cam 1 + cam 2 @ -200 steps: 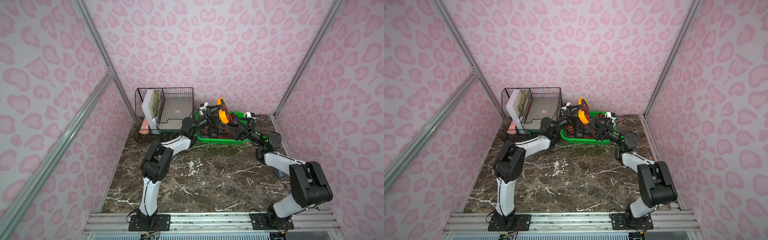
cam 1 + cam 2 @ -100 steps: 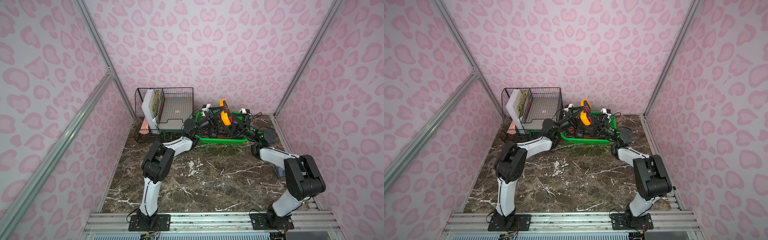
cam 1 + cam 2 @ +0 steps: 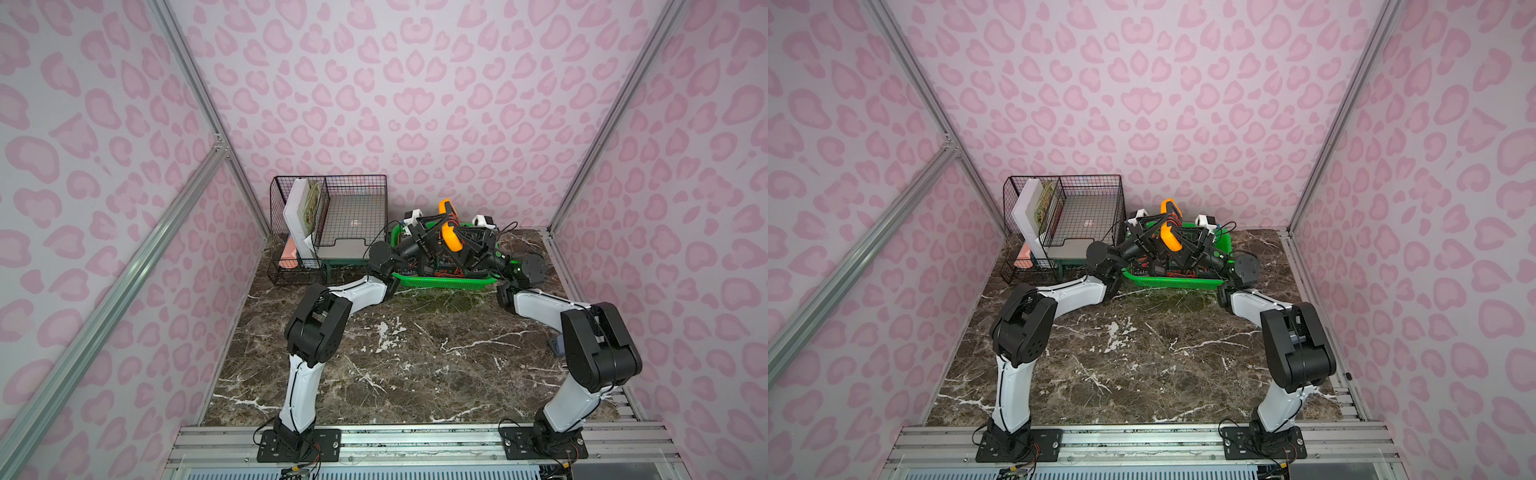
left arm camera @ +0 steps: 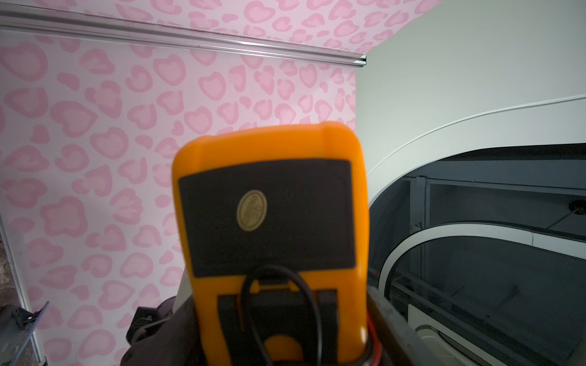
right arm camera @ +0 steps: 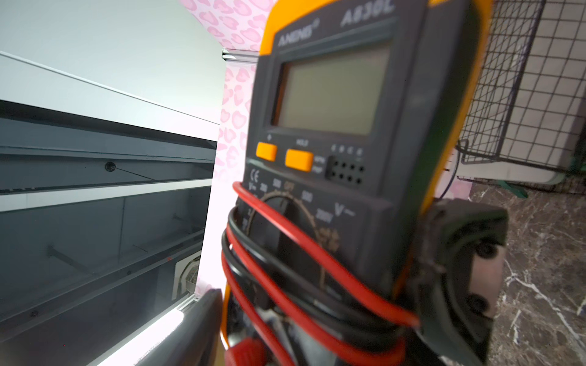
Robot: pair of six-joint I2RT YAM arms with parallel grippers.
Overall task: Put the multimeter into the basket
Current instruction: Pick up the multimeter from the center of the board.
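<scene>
Fingers of the left arm (image 4: pixel 396 329) clamp the multimeter (image 3: pixel 451 237) upright, basket (image 3: pixel 444 281) below them; right fingers (image 5: pixel 459 269) flank it, grip unclear. Uneven release may tip it past the rim.

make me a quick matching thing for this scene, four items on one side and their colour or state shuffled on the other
Things
1. multimeter
2. basket
3. wire organiser
4. test leads

Colour or state
a. bright green plastic, perforated
b. red and black, wrapped round the meter's body
c. black mesh
d. orange case, upright over the green container

Pairs: 1-d, 2-a, 3-c, 4-b
</scene>
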